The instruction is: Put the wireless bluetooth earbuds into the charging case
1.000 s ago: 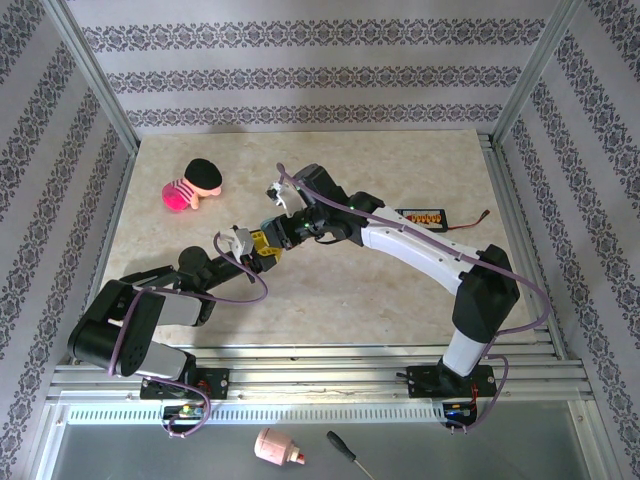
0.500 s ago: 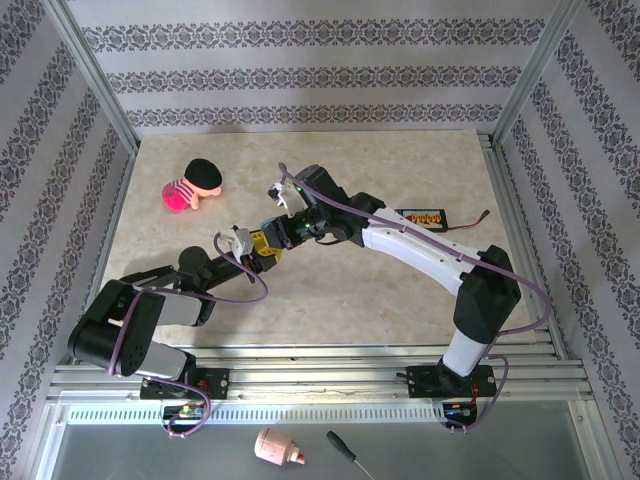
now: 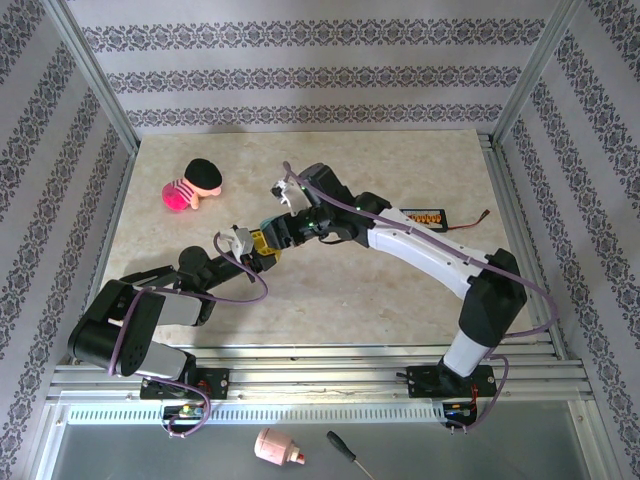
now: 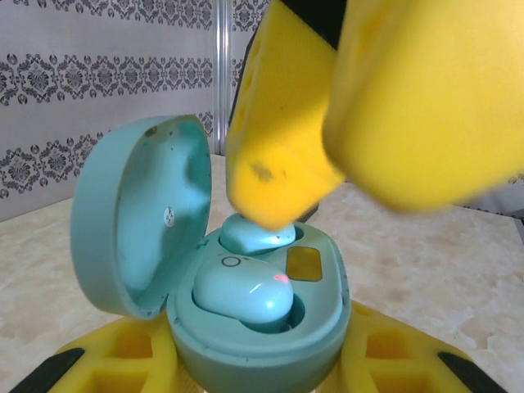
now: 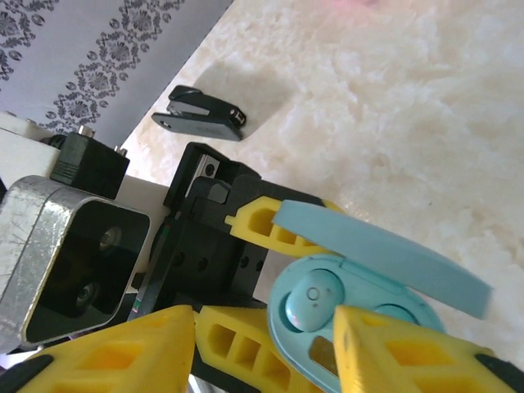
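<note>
Clamping lid-up charging case (image 4: 262, 327) in left gripper (image 4: 255, 352); poising right gripper (image 5: 264, 315), fingers spread apart, directly above case's rear earbud (image 4: 254, 233).

No words, brands or numbers could be read. A black battery pack (image 3: 421, 216) carried an orange-marked label, too small to make out. One teal earbud (image 4: 243, 292) bore a small ring mark.
</note>
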